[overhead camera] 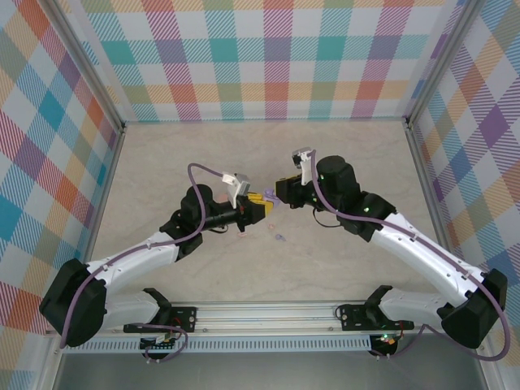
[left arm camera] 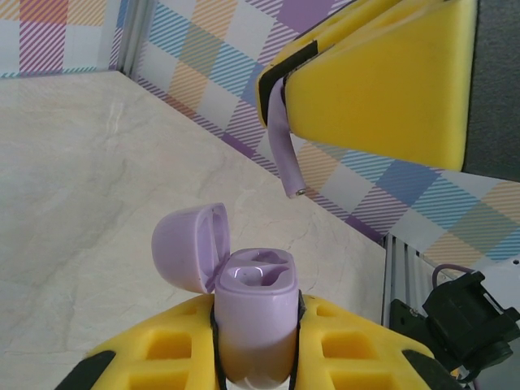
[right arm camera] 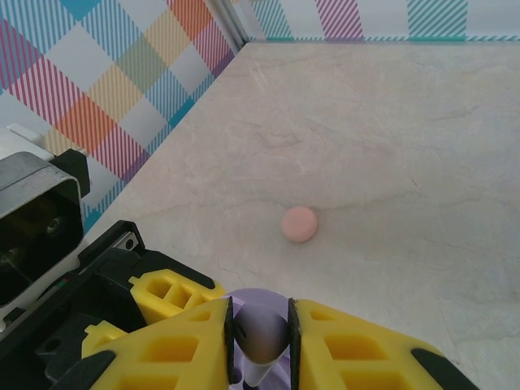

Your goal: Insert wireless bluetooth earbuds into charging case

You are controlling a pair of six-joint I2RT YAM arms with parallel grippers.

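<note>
Above the middle of the table (overhead camera: 341, 154), the left gripper (left arm camera: 256, 353) is clenched on the purple charging case (left arm camera: 256, 292), its lid hinged open, while the right gripper (right arm camera: 260, 329), close by but not touching, pinches 1 purple earbud (left arm camera: 286, 150) between its 2 yellow fingers (right arm camera: 357, 341), and a pink disc (right arm camera: 299, 223) lies on the table apart from both.

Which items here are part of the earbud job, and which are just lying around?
In use: purple charging case, lid open, in left gripper; purple earbud in right gripper.
Lying about: pink round disc on the table.
</note>
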